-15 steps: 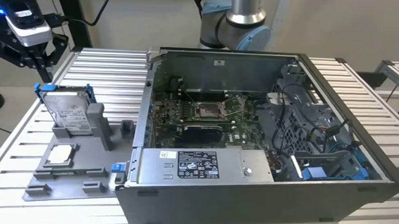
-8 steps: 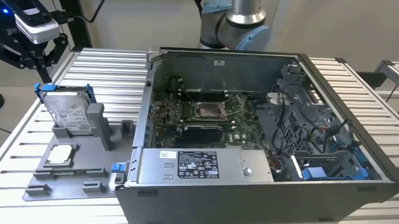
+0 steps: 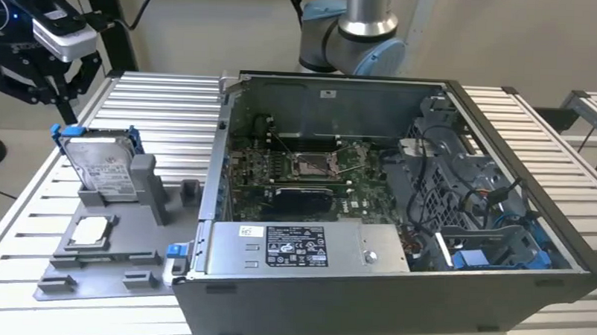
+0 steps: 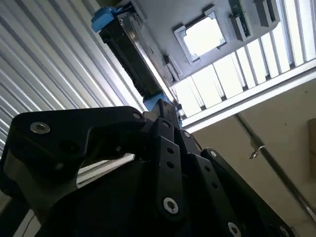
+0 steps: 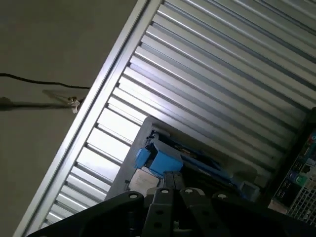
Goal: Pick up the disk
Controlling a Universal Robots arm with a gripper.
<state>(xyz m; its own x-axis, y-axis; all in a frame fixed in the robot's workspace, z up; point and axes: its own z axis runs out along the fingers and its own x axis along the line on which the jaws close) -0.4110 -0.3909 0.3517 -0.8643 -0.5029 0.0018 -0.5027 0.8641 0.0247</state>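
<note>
Disk (image 3: 105, 164) not yet picked up: it is seen standing upright in grey holder (image 3: 151, 186) on desk (image 3: 161, 103), left of computer case (image 3: 374, 297); gripper (image 3: 44, 103) is held closed and empty above it, apart

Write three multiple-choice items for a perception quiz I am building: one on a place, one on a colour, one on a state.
1. Where is the disk?
A) upright in the grey holder beside the computer case
B) inside the case
C) flat on the table slats

2. What colour are the disk's edge rails?
A) red
B) yellow
C) blue

3. How does the tool stand to the disk?
A) clamped on it
B) above it, apart
C) lowered into the case

Key: 1 A, it stands in the holder outside the case; 2 C, blue rails frame it; 3 B, the exterior view shows the tool above the disk, not touching it.
</note>
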